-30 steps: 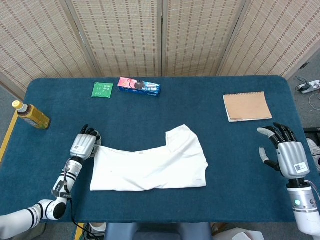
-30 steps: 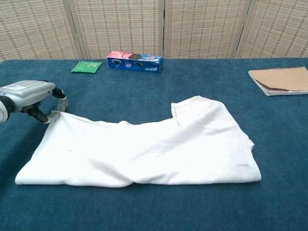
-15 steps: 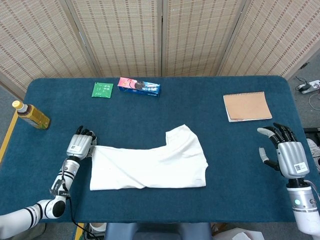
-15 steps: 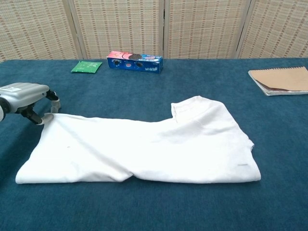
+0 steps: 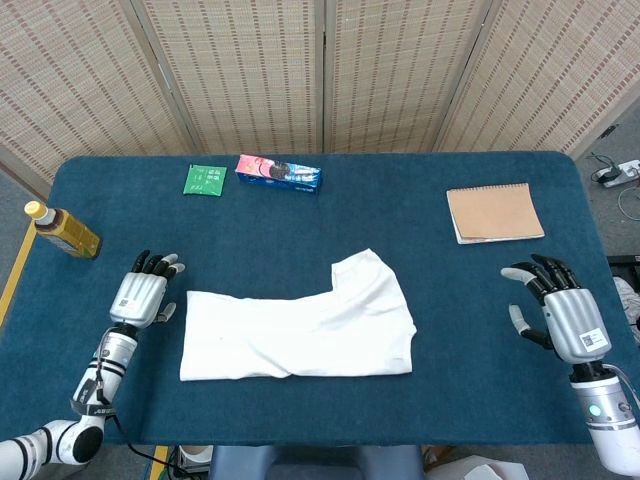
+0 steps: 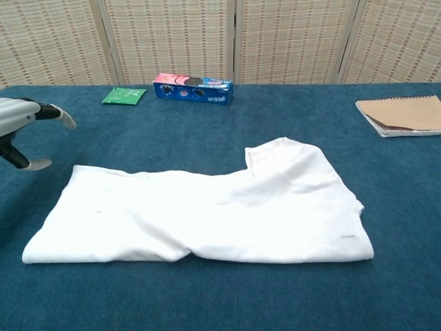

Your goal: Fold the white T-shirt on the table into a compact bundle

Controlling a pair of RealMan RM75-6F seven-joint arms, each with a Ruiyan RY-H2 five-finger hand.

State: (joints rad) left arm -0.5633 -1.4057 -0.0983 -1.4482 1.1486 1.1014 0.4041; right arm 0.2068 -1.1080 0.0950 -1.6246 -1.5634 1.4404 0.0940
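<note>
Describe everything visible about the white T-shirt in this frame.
The white T-shirt is plain soft cloth with no print visible, lying flat on the blue table, already folded into a long band with a doubled near edge. One part juts up toward the far side at its right end. Shallow creases run across it. Nothing touches it: the left hand hovers open just beyond its left edge, and the right hand is far off to the right.

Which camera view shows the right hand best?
The head view: the right hand shows whole there, fingers spread, holding nothing, right of the white T-shirt. The chest view does not show it at all.
</note>
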